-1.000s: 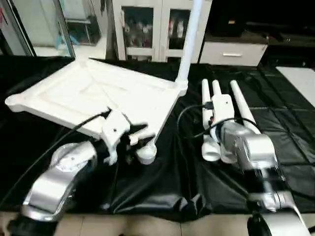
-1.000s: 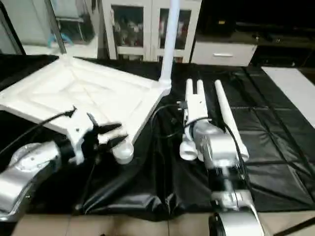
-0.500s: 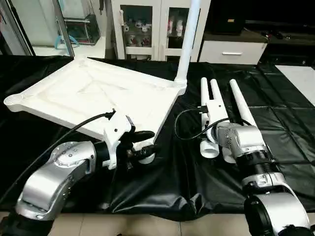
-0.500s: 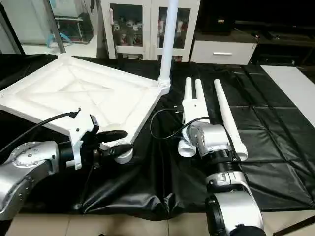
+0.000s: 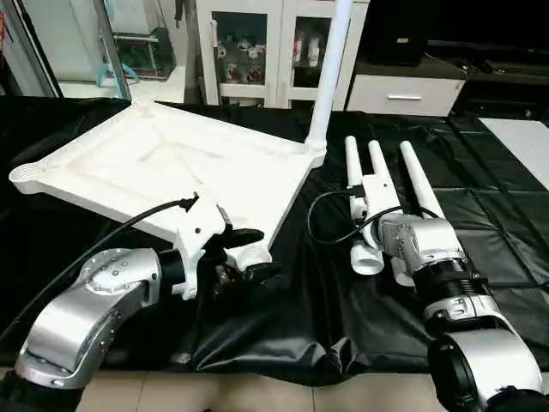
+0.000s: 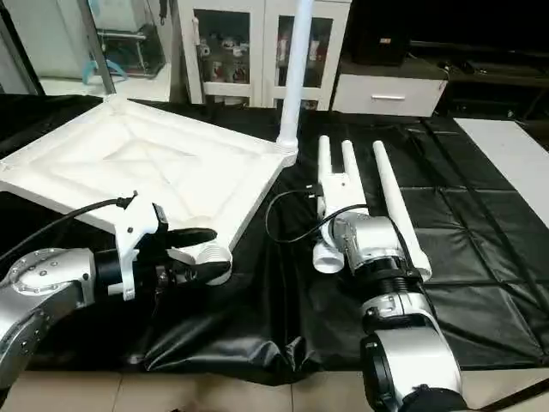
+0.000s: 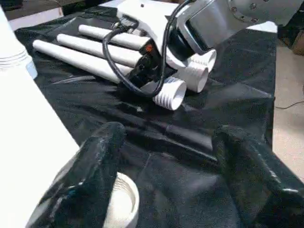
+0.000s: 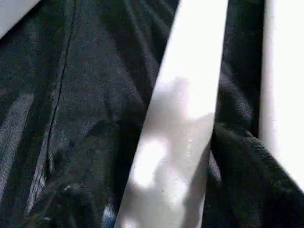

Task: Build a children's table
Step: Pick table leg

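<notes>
The white tabletop (image 5: 171,167) lies underside up on the black cloth, tilted, with one white leg (image 5: 330,69) standing upright in its far right corner socket. My left gripper (image 5: 250,256) is open at the near corner socket (image 5: 255,254). In the left wrist view one black finger (image 7: 95,166) stands right beside that socket (image 7: 124,199) and the other is far off it. Three loose legs (image 5: 413,182) lie side by side to the right. My right gripper (image 5: 374,202) sits low over the two left ones, and a leg (image 8: 185,118) runs close under its wrist camera.
Black cloth (image 5: 309,318) covers the work table and wrinkles near its front edge. White cabinets (image 5: 249,43) and a drawer unit (image 5: 403,90) stand behind. A black cable (image 5: 330,206) loops beside the right wrist, and another trails from the left forearm.
The head camera has steadied after a blur. My left gripper's fingers have spread a little about the near corner socket. The right gripper has come down a little and begun closing, and the loose legs have hardly moved.
</notes>
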